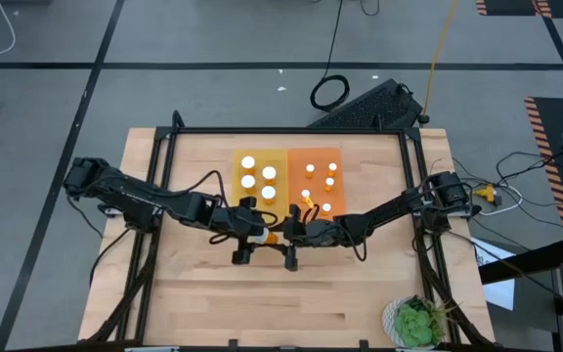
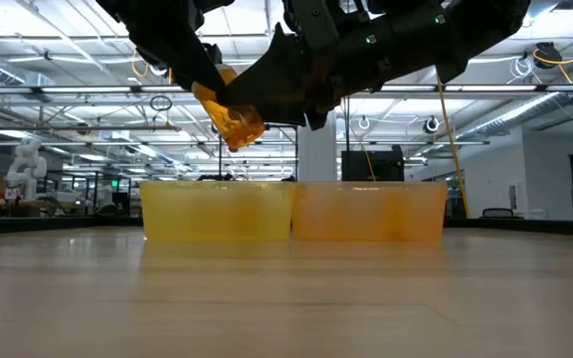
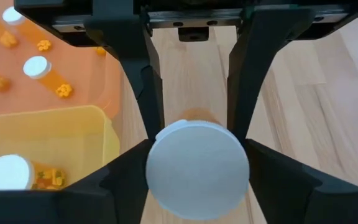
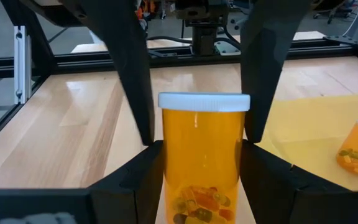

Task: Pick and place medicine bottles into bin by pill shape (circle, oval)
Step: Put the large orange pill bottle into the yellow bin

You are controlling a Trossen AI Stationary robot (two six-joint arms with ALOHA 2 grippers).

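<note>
Near half of the table (image 1: 291, 303): bare wood, open for passage. Centre: left gripper (image 1: 245, 235) and right gripper (image 1: 291, 237) meet close together around one bottle (image 1: 271, 236), blocking the middle. Far centre: yellow bin (image 1: 238, 168) and orange bin (image 1: 332, 156), touching, both holding capped bottles. Near right corner: green plant (image 1: 418, 323). Frame rails edge the table.

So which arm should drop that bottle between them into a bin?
Probably left. The left gripper is closing on the bottle the right gripper clasps; its large white cap matches the large-capped bottles in the yellow bin, which sits on the left arm's side.
</note>
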